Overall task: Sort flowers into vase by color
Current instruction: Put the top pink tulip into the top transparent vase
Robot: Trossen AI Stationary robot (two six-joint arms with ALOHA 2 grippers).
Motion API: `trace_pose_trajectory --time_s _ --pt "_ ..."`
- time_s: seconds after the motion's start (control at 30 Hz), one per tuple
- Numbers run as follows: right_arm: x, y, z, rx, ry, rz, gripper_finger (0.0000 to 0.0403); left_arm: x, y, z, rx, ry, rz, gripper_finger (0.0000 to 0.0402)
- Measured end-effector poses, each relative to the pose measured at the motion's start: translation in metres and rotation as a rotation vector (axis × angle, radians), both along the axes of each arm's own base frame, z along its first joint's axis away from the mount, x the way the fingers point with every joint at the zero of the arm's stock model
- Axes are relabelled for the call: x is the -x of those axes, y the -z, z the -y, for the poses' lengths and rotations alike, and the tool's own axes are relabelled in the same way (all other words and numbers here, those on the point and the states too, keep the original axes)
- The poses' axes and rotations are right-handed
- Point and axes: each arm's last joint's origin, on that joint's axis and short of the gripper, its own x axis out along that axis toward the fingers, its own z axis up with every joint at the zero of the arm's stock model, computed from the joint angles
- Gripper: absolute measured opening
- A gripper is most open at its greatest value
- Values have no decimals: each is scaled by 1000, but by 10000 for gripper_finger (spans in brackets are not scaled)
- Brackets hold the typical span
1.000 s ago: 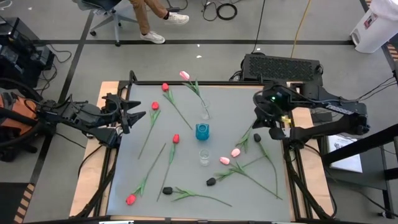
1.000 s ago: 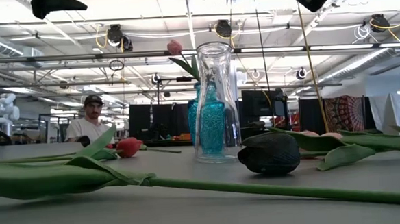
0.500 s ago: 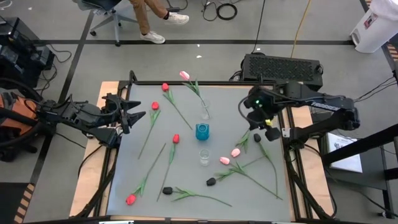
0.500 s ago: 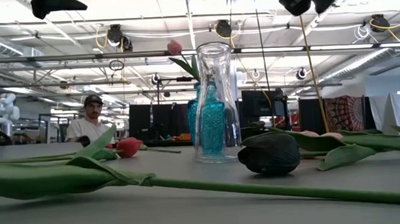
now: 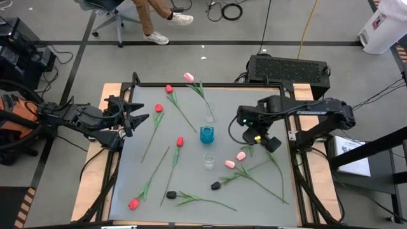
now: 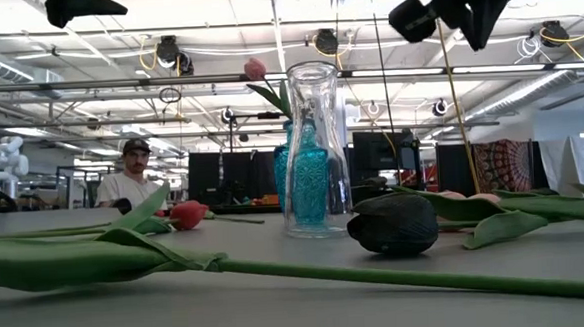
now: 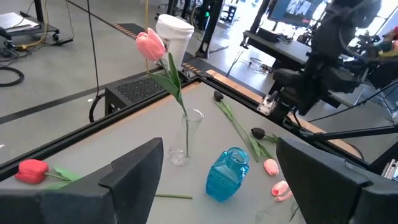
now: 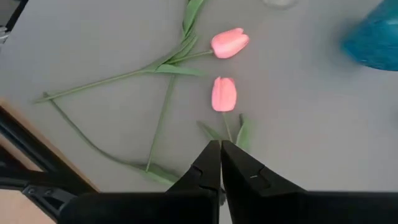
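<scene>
Left end effector [image 5: 137, 117] waits wide open, empty, at the worktop's [image 5: 191, 168] nine o'clock edge; tulips [image 5: 180, 141] lie scattered around the central vases [image 5: 207, 134]. Right end effector [image 5: 249, 135], shut and empty, hovers at three o'clock above a pink tulip [image 8: 224, 94]. Light, floppy stems likely suit a mid-stem pinch.

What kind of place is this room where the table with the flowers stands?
Probably a robotics lab or an open workshop. The low view shows a high ceiling with bare pipes and strip lights and a person seated at a far workstation; the high view shows a concrete floor with loose cables around the framed table.
</scene>
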Motion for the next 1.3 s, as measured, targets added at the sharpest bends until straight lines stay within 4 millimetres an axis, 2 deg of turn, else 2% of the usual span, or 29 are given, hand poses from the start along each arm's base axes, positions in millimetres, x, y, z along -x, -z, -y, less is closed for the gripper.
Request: trace_pose_trajectory --time_s 0.2,0.33,0.47,0.77,0.97,1.1,1.3 --pt "-19 23 -5 -4 -18 -88 6 0 0 0 0 0 0 319" --pt "-30 35 -5 -12 46 -115 6 0 0 0 0 0 0 319" --pt "-32 48 -5 -21 72 -115 1 0 0 0 0 0 0 319" --pt "-3 67 -6 -41 89 -160 0 0 0 0 0 0 0 319" --pt "21 69 -5 -43 85 -82 0 0 0 0 0 0 0 319" --pt "38 79 -2 -40 96 -13 0 0 0 0 0 0 0 319" --pt "47 95 1 8 99 62 0 0 0 0 0 0 0 319"
